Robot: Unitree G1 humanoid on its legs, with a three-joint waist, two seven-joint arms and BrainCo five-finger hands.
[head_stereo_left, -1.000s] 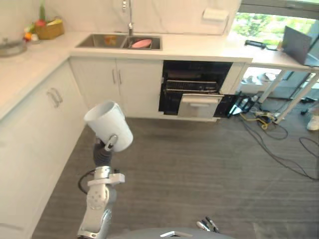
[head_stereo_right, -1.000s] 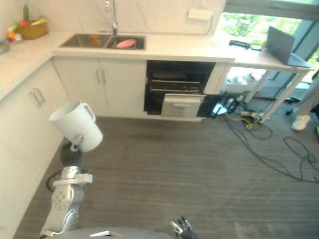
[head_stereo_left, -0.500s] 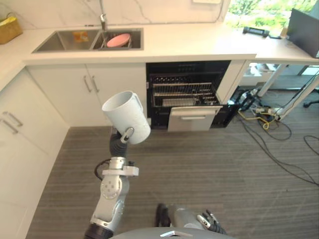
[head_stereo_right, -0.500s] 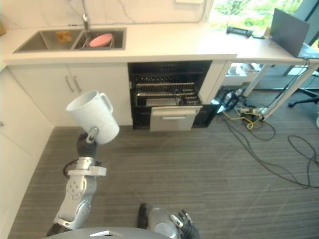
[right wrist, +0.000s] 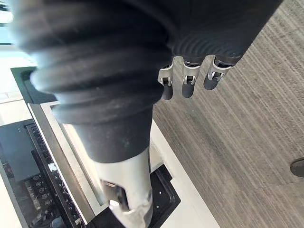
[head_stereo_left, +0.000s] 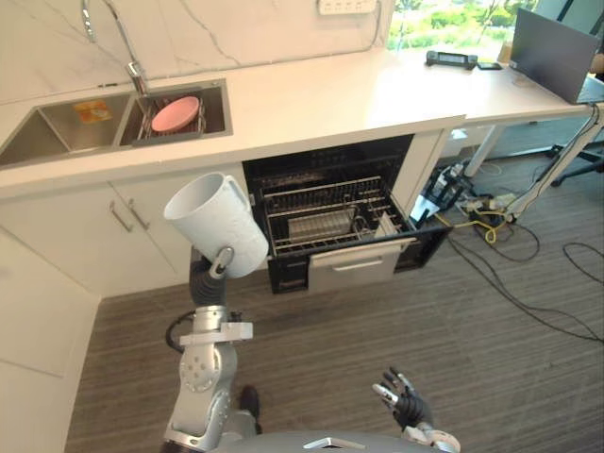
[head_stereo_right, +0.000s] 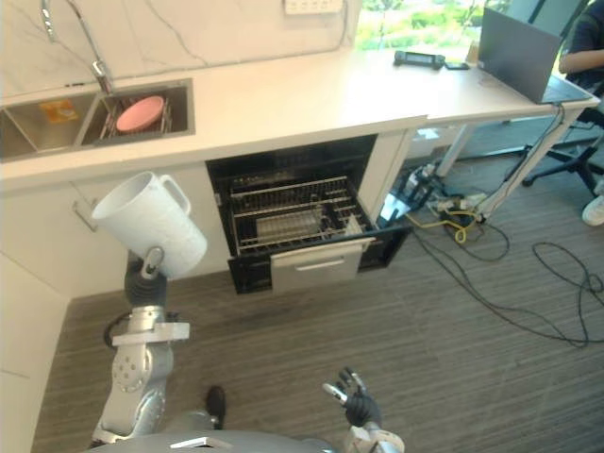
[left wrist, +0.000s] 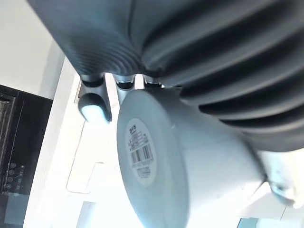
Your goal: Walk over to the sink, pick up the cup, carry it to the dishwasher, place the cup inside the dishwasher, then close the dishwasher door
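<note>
A large white cup is held tilted in front of me, its mouth up and to the left. My left hand is shut on its lower end; in the left wrist view the cup sits against the fingers. The dishwasher stands open under the counter ahead and to the right of the cup, its wire rack pulled out over the lowered door. My right hand hangs low near the floor with relaxed, empty fingers.
The sink at the upper left holds a pink dish, beside the faucet. White cabinets run along the left. Cables lie on the floor at the right. A laptop and a seated person are at the far right.
The whole view has shifted: the dishwasher is now closer and more central, with its rack showing more fully. The cup stays in my left hand. My right hand shows higher in view.
</note>
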